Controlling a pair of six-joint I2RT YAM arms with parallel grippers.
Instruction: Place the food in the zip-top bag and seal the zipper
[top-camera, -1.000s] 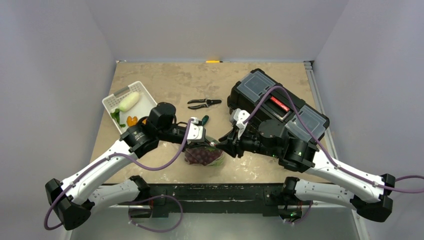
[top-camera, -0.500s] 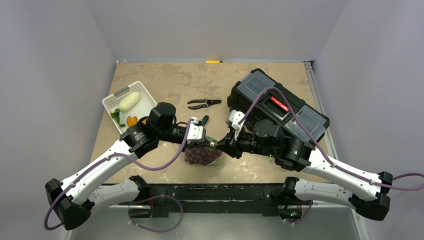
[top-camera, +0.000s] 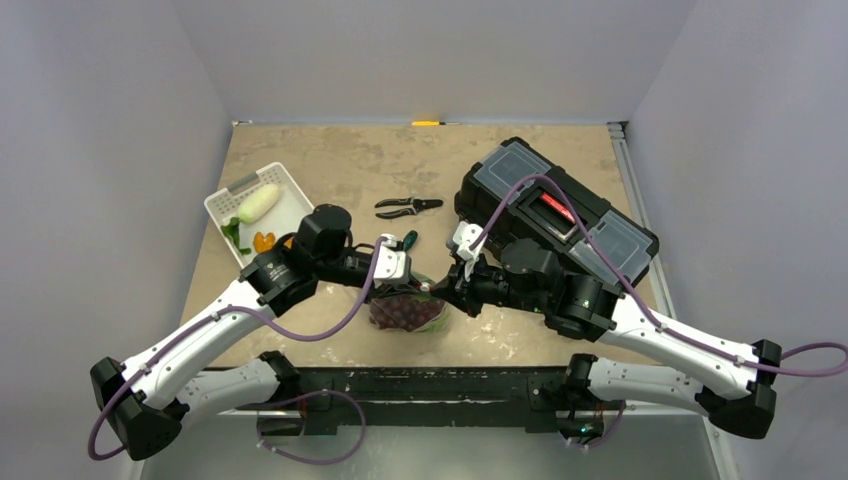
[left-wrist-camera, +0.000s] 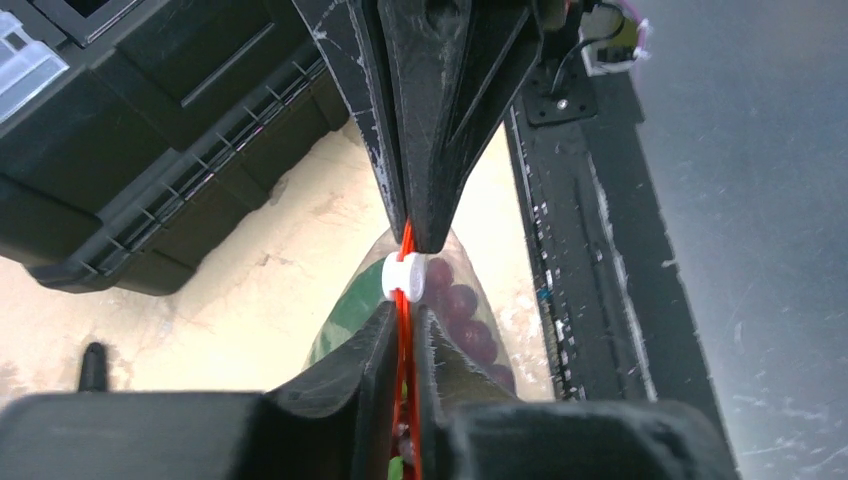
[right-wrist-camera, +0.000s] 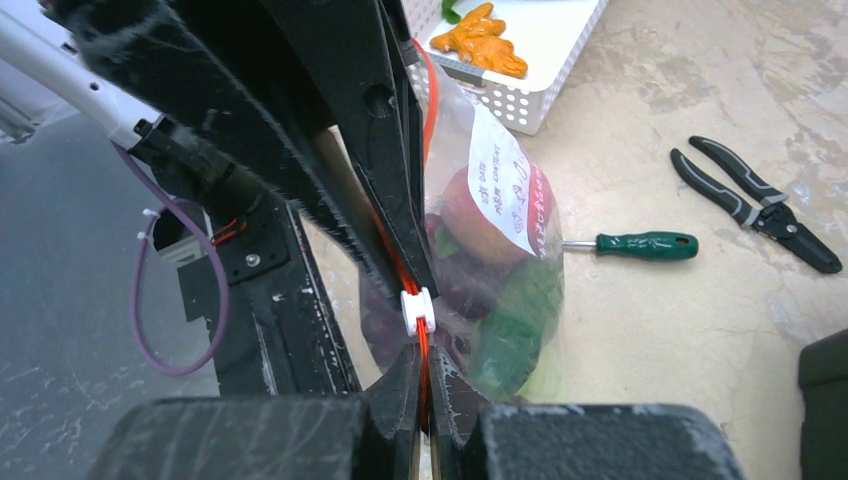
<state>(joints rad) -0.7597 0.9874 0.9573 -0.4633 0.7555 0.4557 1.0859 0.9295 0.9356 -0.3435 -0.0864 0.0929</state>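
Observation:
The zip-top bag (top-camera: 405, 312) stands on the table between my arms, holding purple grapes (left-wrist-camera: 462, 305), a pink-red peach (right-wrist-camera: 470, 215) and green food (right-wrist-camera: 510, 335). Both grippers have their fingers around the orange-red zipper (left-wrist-camera: 404, 345) along its mouth, from opposite ends. My left gripper (left-wrist-camera: 402, 325) is opening slightly around the strip, while my right gripper is shut on it. A white slider (right-wrist-camera: 418, 310) sits on the strip in the small gap between the two sets of fingertips. In the top view the left gripper (top-camera: 400, 283) and right gripper (top-camera: 441, 293) nearly touch above the bag.
A white slotted basket (top-camera: 226, 196) at the left holds a pale green vegetable (top-camera: 258, 203) and a lumpy orange item (top-camera: 263, 241). Black-handled pliers (top-camera: 408, 207) and a green-handled screwdriver (top-camera: 409, 240) lie behind the bag. A black toolbox (top-camera: 555, 205) stands at the right.
My right arm has moved a little to the left. The left arm and the bag have stayed put.

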